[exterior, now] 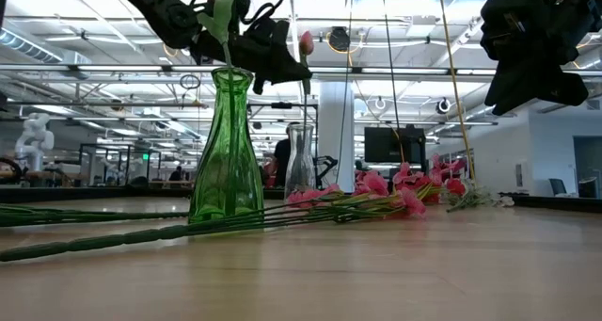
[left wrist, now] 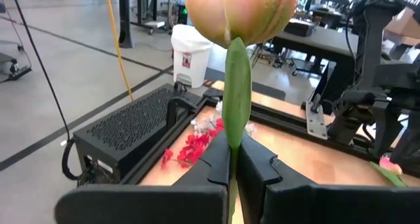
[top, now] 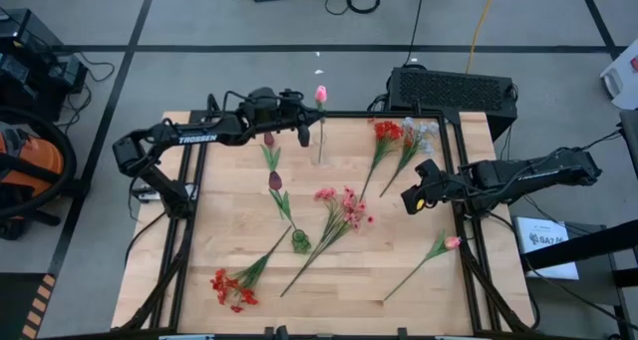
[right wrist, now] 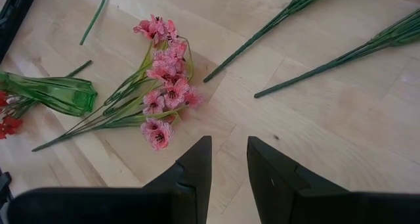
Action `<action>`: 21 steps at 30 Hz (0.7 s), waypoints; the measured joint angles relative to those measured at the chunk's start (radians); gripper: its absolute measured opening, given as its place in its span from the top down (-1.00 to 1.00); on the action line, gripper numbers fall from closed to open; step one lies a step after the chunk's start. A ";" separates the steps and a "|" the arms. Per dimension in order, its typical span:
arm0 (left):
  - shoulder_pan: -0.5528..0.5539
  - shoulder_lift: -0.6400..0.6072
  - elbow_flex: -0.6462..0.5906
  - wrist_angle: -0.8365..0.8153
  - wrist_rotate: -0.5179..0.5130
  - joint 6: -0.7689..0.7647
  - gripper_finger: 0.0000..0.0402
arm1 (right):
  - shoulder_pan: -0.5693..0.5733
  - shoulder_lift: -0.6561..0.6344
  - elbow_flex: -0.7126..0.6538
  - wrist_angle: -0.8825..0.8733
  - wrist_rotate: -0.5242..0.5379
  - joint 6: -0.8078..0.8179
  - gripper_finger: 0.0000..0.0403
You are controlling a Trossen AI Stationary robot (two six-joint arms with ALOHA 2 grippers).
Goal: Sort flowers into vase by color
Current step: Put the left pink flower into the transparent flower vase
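While the left gripper (top: 304, 133) pinches a pink tulip (top: 320, 94) by its thin green stem, fingers clamped tight on it, bloom past the table's far edge, the right gripper (top: 410, 200) hangs above the right side with fingers a little apart, holding nothing. Wood table (top: 229, 220), pale planks, black frame rails. Near left corner: red cluster (top: 231, 288), stem running up to a green vase (top: 300, 242), ribbed glass, seen from above as a small blob. Two maroon tulips (top: 274, 180) stand in the green vase, one close to the left arm. A clear vase (top: 320, 141) stands at the far edge, nearly invisible from above. Pink spray (top: 344, 205) in the middle, frilly petals, long stems. Far right: red spray (top: 387, 132) and a pale spray (top: 424, 131), its colour hard to make out. Another pink tulip (top: 452, 242) lies at the right rail. Open board in the near centre and near right.
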 joint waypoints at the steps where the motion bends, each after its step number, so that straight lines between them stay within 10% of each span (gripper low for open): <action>1: 0.000 0.000 0.000 -0.008 0.000 0.000 0.95 | 0.000 0.000 0.000 0.000 0.000 0.000 0.56; 21: 0.006 0.000 0.000 -0.034 -0.003 0.070 0.94 | 0.000 0.000 0.000 0.000 0.005 0.000 0.56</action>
